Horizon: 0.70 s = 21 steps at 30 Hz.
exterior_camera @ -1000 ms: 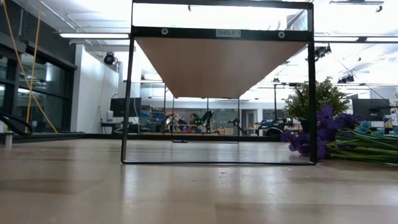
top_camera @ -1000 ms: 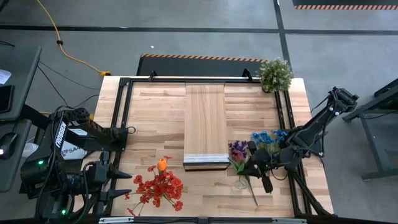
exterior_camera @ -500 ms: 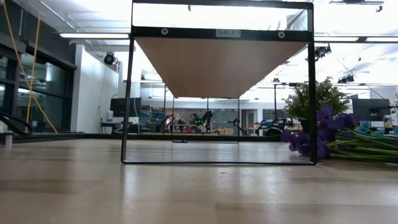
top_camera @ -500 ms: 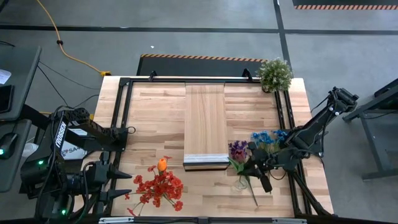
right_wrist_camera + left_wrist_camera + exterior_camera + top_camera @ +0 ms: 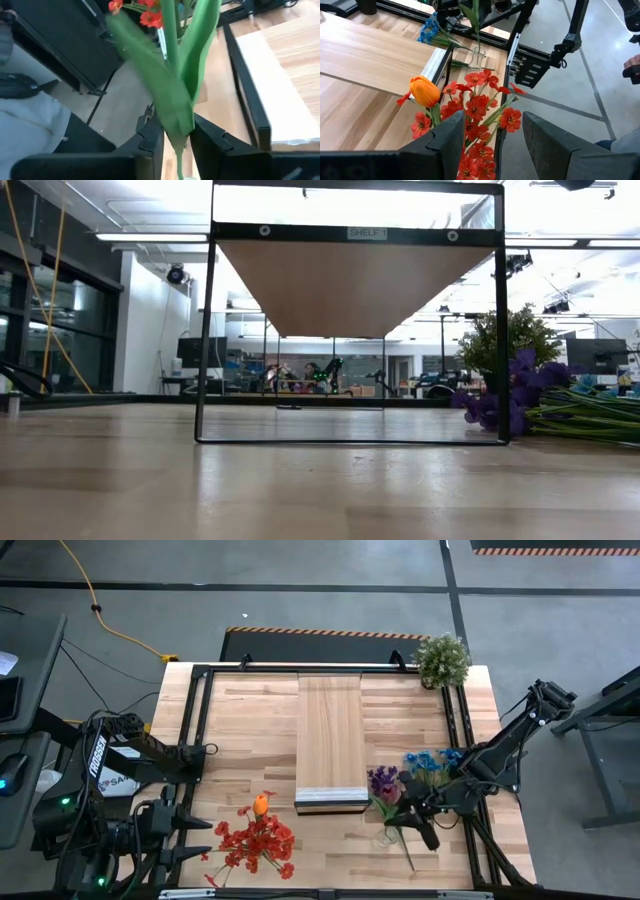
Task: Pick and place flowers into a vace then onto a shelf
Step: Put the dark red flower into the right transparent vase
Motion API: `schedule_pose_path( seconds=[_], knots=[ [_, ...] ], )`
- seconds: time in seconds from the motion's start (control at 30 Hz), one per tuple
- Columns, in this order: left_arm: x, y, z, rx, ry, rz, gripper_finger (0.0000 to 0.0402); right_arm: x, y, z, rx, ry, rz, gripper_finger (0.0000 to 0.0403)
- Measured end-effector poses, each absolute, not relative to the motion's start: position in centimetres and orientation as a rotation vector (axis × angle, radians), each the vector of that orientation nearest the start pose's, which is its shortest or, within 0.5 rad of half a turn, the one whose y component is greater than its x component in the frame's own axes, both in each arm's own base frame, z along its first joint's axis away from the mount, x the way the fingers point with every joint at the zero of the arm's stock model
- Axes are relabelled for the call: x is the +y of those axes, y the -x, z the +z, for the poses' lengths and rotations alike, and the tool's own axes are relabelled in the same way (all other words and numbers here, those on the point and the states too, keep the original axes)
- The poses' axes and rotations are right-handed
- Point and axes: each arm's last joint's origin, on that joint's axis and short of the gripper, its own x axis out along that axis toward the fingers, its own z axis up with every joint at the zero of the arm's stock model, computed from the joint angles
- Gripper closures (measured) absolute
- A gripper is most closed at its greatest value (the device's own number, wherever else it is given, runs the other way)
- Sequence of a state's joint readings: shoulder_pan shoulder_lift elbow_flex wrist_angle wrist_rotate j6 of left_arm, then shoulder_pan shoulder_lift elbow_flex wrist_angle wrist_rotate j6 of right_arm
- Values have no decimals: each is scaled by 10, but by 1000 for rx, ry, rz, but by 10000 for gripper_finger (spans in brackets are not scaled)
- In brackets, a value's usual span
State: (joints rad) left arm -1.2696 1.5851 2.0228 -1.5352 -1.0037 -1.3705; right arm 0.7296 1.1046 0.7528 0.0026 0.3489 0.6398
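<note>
Flower work from above: your right claw [image 5: 412, 821] lets go of a green stem [image 5: 398, 810] over the glass vase [image 5: 388, 836], just off the shelf's [image 5: 330, 730] pale front corner, with purple flowers [image 5: 382, 780] nearer the shelf. Your left claw [image 5: 195, 837] waits open off the shelf's other front corner, beside the red flowers [image 5: 255, 840].

Low view: the tag [image 5: 367, 233] on the shelf frame reads "SHELF 1".

Right wrist view: the stem sits loose between the fingers [image 5: 150, 142].

Let go off-centre and the stem may miss the narrow mouth, or lever the light vase over.

Red flowers [image 5: 258, 840]; orange tulip [image 5: 261, 805]; pale-wood shelf [image 5: 330, 740]; green stem [image 5: 175, 75].
</note>
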Motion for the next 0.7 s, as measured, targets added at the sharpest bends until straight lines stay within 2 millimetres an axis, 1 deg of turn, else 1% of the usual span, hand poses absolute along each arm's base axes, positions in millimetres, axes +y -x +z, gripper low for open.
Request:
schedule_pose_path(
  seconds=[0.27, 0.7],
  knots=[
    [-239, -100, 452, 487, 342, 106, 169, 154, -186, 277, 431, -454, 274, 294],
    [-241, -100, 452, 483, 355, 100, 169, 153, -186, 277, 436, -452, 272, 295]
  ],
)
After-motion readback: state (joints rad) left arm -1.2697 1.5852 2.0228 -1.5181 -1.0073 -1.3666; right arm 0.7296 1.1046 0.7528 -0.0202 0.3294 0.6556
